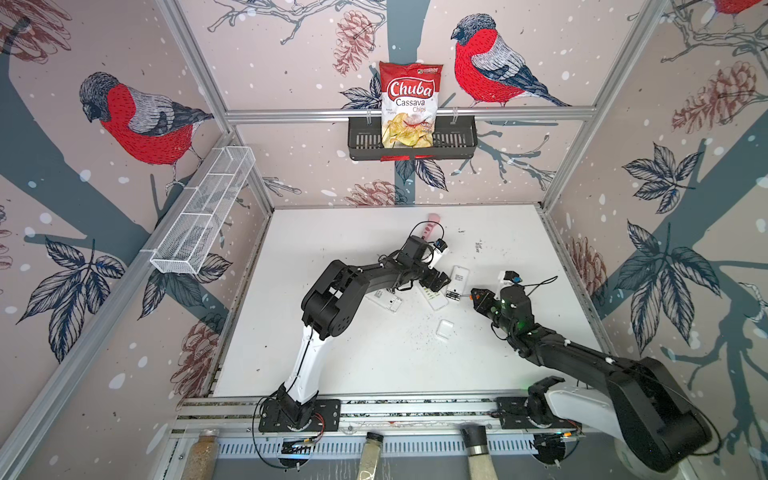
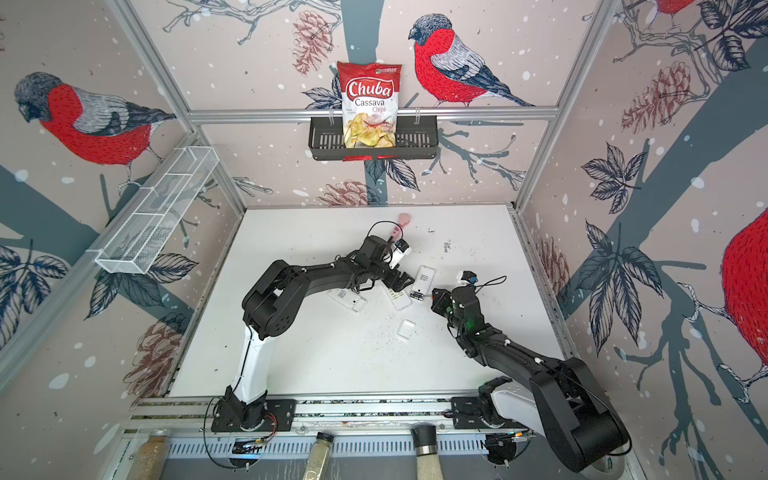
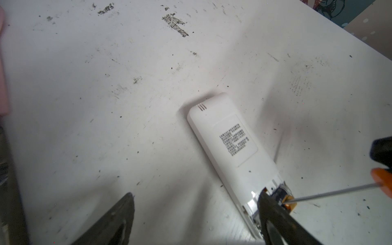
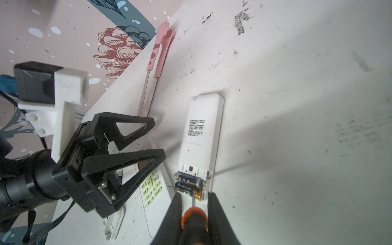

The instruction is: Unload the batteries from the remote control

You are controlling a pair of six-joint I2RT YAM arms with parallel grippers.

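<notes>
**Screwdriver tip at the batteries, remote lying face down**

The only writing that reads clearly is on the red-and-white bag (image 1: 409,104) standing in the black basket (image 1: 361,141) on the back wall: "Chuba Cassava Chips". The white remote control (image 4: 201,131) lies back up near the middle of the counter (image 1: 374,365). A label (image 4: 196,129) on its back carries several blocks of small dark print, too fine to make out.

The remote's battery compartment is uncovered, and two batteries (image 4: 187,183) sit in it side by side. They are black with gold ends and bear pale characters that cannot be read.

The right claw (image 4: 194,198) is clamped tight on the orange-and-black handle of a screwdriver (image 4: 194,220). The thin metal shaft reaches into the compartment, with its tip against the nearer battery.

The left claw (image 4: 159,137) stands spread wide and holds nothing. It hangs just beside the remote's open end. One finger (image 3: 275,214) lies over that end in the left wrist view, but whether it touches cannot be told.

A second remote (image 4: 152,186), with pale green buttons facing up, lies beneath the left claw.
</notes>
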